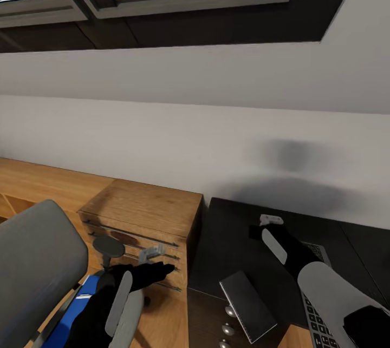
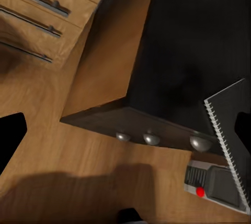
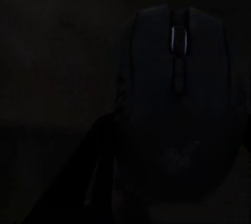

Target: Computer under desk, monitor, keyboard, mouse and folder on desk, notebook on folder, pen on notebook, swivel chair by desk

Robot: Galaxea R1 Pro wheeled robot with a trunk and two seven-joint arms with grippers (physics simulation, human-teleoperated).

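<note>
Head view. Dark, near-black bench (image 1: 233,240) against the white wall, with a light-wood drawer chest (image 1: 142,212) just clear of its side. The right arm reaches over the bench top; its right gripper (image 1: 269,222) sits low above the surface, and the spread of its jaws cannot be told from here. A grey keyboard (image 1: 317,313) lies under that forearm. A flat grey spiral-edged notebook (image 1: 247,306) overhangs the bench's front edge. The left gripper (image 1: 153,259) hangs in front of the chest, beside the grey swivel chair (image 1: 38,261), on whose seat a blue folder (image 1: 73,310) lies.

Left wrist view. Bench corner with three round metal knobs (image 2: 151,139); the left jaws stand wide, holding nothing.

Right wrist view. Very dark: a black computer mouse (image 3: 178,109) lies on the bench close below the camera; the jaws cannot be told.

Step judged: gripping the mouse. Centre over its body, close across its narrow flanks, then lift straight and set it just beside the keyboard.
</note>
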